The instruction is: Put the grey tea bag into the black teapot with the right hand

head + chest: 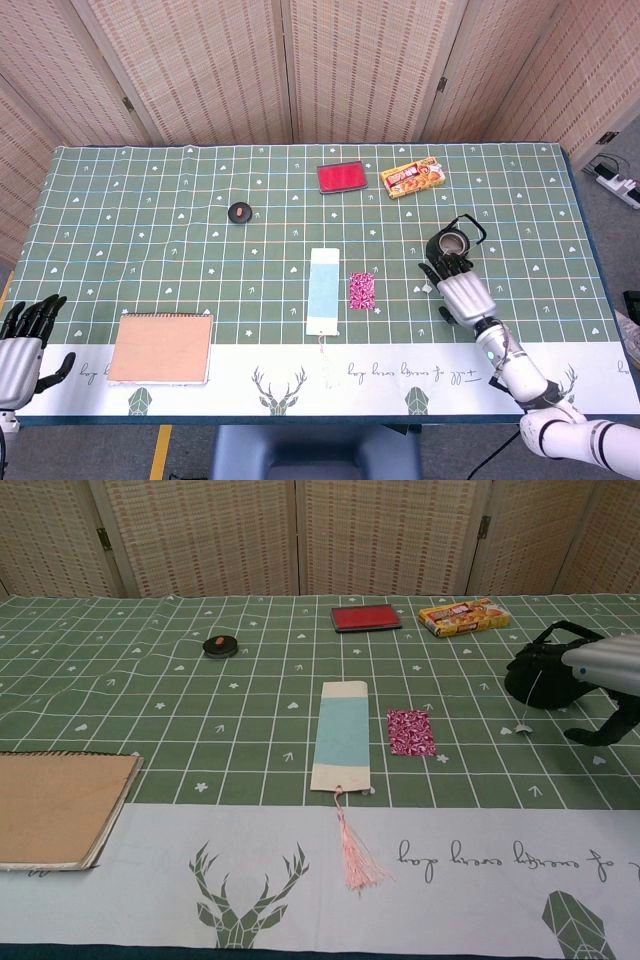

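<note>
The black teapot [452, 240] [545, 675] stands on the green checked cloth at the right, and something grey shows inside its open mouth. A thin string runs from the teapot down to a small white tag [520, 728] lying on the cloth beside it. My right hand [462, 292] [612, 665] hovers just in front of and to the right of the teapot. Its fingers are spread toward the pot and hold nothing that I can see. My left hand [22, 340] rests open at the table's near left corner, seen in the head view only.
A blue bookmark [323, 292] with a tassel and a small pink patterned packet [361, 290] lie mid-table, left of the teapot. A brown notebook [160, 348] sits near left. A red pad [342, 177], a yellow snack box [412, 177] and a black round lid [239, 211] lie farther back.
</note>
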Robot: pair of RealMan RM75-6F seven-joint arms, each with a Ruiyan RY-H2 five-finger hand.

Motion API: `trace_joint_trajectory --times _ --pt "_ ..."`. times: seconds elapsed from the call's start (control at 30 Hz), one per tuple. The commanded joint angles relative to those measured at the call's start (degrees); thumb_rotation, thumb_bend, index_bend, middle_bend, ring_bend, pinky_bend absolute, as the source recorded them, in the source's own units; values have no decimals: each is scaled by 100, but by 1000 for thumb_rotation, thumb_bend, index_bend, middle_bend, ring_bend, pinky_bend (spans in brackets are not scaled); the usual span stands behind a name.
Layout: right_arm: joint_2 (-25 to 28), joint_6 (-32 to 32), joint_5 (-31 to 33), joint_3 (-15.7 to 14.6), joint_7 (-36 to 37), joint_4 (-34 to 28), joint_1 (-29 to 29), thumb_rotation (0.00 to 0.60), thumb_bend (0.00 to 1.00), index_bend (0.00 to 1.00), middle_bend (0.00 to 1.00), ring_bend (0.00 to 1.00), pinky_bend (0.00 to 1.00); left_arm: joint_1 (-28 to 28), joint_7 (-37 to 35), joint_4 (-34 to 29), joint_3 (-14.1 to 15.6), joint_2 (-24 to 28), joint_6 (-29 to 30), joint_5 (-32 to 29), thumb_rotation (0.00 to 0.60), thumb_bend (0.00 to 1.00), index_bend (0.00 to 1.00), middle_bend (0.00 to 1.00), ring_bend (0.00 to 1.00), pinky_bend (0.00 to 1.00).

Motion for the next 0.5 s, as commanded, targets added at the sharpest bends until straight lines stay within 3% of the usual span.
trace_joint_trajectory --times 0.03,0.27,0.4,0.5 --pt "783 858 -519 -48 222 -993 -437 600 407 0 0 0 0 0 -7 2 -1 0 11 15 600 342 0 37 75 6" --pt "1547 2474 -1290 -668 -53 -1816 -1629 600 406 0 0 0 0 23 -23 29 61 -23 135 229 600 342 0 37 75 6" --pt "1468 3274 -1668 -899 0 -1562 -2249 600 407 0 0 0 0 38 -80 9 141 -12 212 436 600 341 0 37 75 6" --pt "1284 3674 -1884 -934 497 -1146 -2556 600 407 0 0 0 0 35 -11 33 177 -41 287 595 600 342 0 37 76 6"
